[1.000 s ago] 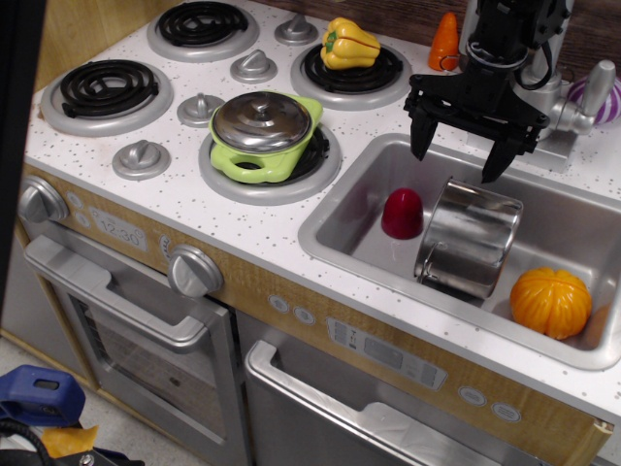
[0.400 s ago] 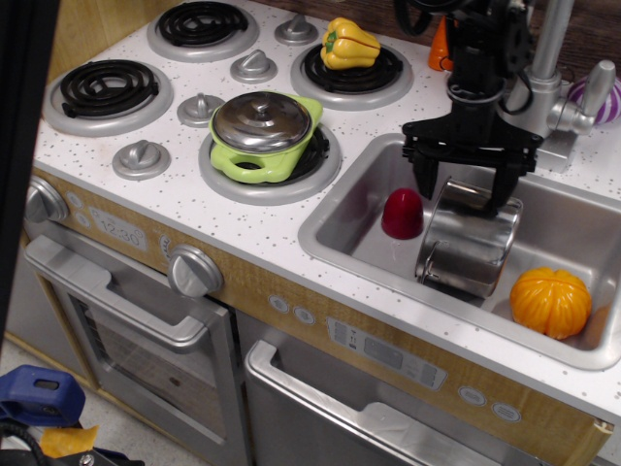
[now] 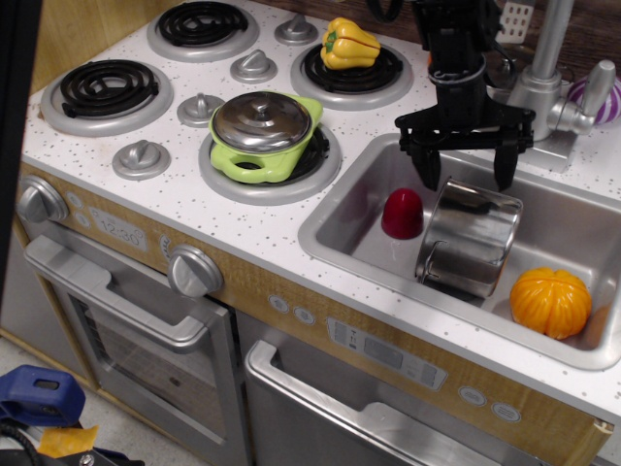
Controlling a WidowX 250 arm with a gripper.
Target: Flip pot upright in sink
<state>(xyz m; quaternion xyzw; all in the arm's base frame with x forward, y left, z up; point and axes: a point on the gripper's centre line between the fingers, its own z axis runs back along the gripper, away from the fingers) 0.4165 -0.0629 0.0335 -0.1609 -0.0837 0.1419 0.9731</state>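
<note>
The shiny steel pot (image 3: 469, 239) lies tipped on its side in the silver-grey sink (image 3: 340, 223), its mouth toward the back and its base toward the front-left. My gripper (image 3: 468, 180) hangs just above the pot's far end, open, with one finger on each side of that end. It holds nothing.
A red cup (image 3: 402, 213) stands left of the pot in the sink. An orange pumpkin (image 3: 551, 302) lies to its right. The faucet (image 3: 543, 68) rises behind the gripper. A lime-green lidded pot (image 3: 263, 134) sits on a burner; a yellow pepper (image 3: 349, 44) on another.
The gripper has turned and lowered toward the pot's far end, then lifted slightly. The pot has not moved.
</note>
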